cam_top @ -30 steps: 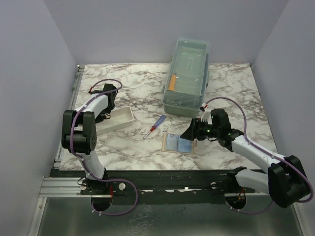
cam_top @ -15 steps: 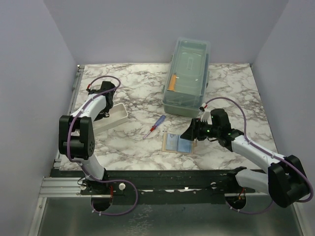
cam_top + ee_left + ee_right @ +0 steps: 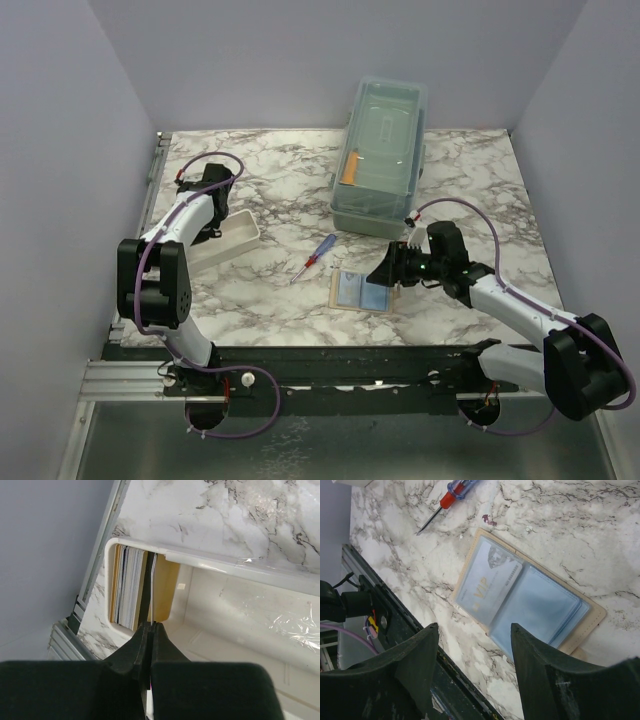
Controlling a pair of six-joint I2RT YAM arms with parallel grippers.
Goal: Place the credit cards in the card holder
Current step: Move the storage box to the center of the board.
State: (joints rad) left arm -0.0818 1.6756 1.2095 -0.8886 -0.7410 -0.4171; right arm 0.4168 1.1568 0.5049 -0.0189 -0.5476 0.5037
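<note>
**A:** Status on the card job?

**B:** Early, I'd say. The VIP card (image 3: 487,582) sits in the left pocket of the card holder (image 3: 592,614). The holder lies open and flat on the desk (image 3: 280,180), front centre-right. Through the lining I can't tell if the right pocket holds anything.

**A:** Where are the others?

**B:** The stack of credit cards (image 3: 127,587) stands on edge at one end of the white tray (image 3: 225,565), at the desk's far left. The left tool (image 3: 151,625) is down in the tray, pinched closed on a white-edged card (image 3: 151,587) just beside the stack. That card isn't out of the tray yet.

**A:** Right side?

**B:** The right tool (image 3: 474,635) has its jaws wide apart and holds nothing. It hovers over the holder.

**A:** Clearance?

**B:** Tight at the tray. Its end wall and rim are close around the left tool, and the tray is near the desk's left edge and the side wall. My guess is the card needs a straight lift along its own plane.

The desk between tray and holder is mostly open. Only the screwdriver (image 3: 452,492) lies near the holder's far corner. The clear box (image 3: 382,150) is well apart at the back.

The holder is close to the front rail, so there's little margin there. The right tool will likely need to give way.
</note>
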